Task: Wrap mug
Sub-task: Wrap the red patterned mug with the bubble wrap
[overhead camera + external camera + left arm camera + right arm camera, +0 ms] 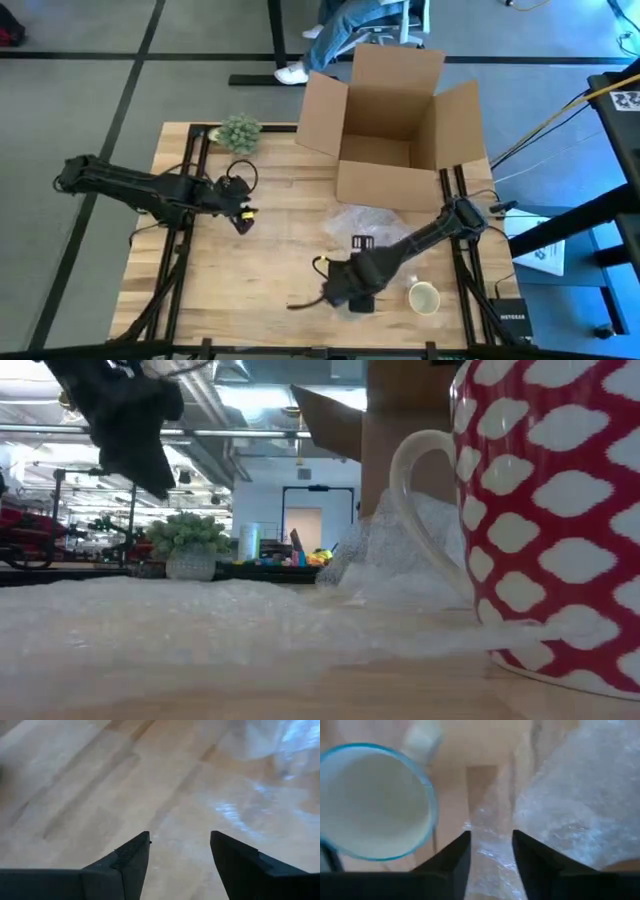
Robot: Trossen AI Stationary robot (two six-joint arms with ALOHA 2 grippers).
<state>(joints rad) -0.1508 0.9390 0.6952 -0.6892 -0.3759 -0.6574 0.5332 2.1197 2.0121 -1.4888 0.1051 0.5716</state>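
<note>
Mug (424,298) beside, perhaps touching, bubble wrap (368,222)

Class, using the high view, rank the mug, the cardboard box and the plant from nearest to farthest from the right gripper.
1. Mug: just beside the right gripper, at the near edge.
2. Box: at the table's far edge.
3. Plant: far corner on the left arm's side.

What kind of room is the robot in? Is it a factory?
Probably a big workshop or lab, not a home. The low view shows bare ceiling pipes and long benches with gear behind the wooden table, where a cardboard box waits for packing.
</note>
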